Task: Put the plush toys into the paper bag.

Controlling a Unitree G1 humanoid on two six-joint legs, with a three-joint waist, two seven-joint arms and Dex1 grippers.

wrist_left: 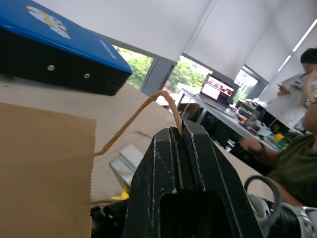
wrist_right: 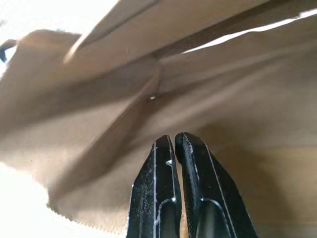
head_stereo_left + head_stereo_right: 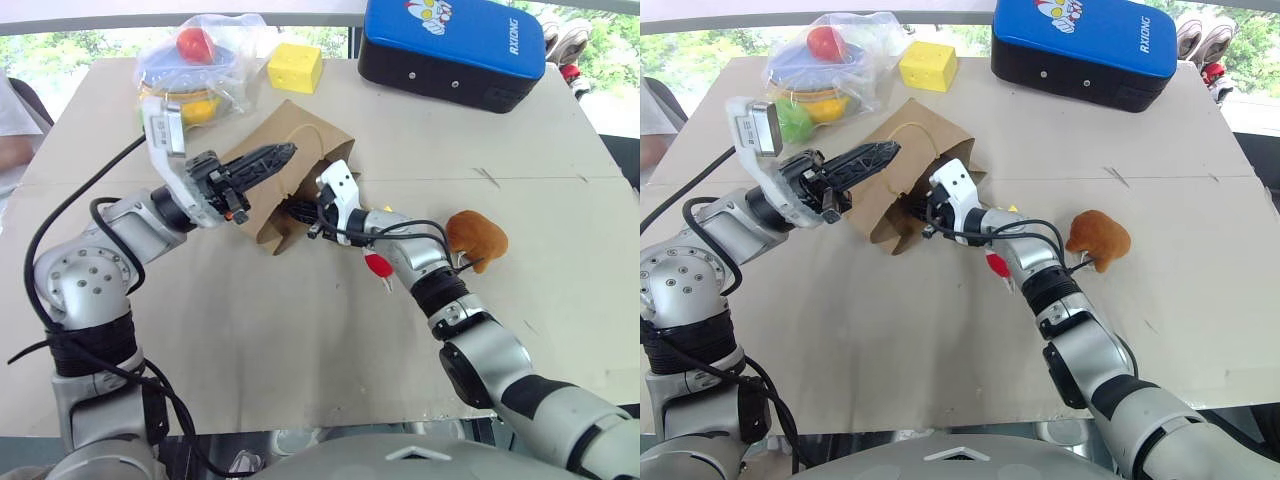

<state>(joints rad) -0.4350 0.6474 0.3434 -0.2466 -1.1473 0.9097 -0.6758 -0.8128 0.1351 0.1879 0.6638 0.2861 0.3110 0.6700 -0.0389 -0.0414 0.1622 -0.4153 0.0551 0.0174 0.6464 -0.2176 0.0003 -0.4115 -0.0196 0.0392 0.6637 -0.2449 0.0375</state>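
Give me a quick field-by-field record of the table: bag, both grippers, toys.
bag: paper bag lying on table, mouth toward robot
left gripper: shut on the bag's handle
right gripper: shut, inside the bag, nothing seen held
brown plush: on table, outside bag, right of right arm
white plush: red tip showing under right arm

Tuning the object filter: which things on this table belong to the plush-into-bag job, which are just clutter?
Job: paper bag, its handle pinched by left gripper; brown plush toy; right gripper inside bag.
Clutter: yellow cheese block, wrapped toys, blue case.
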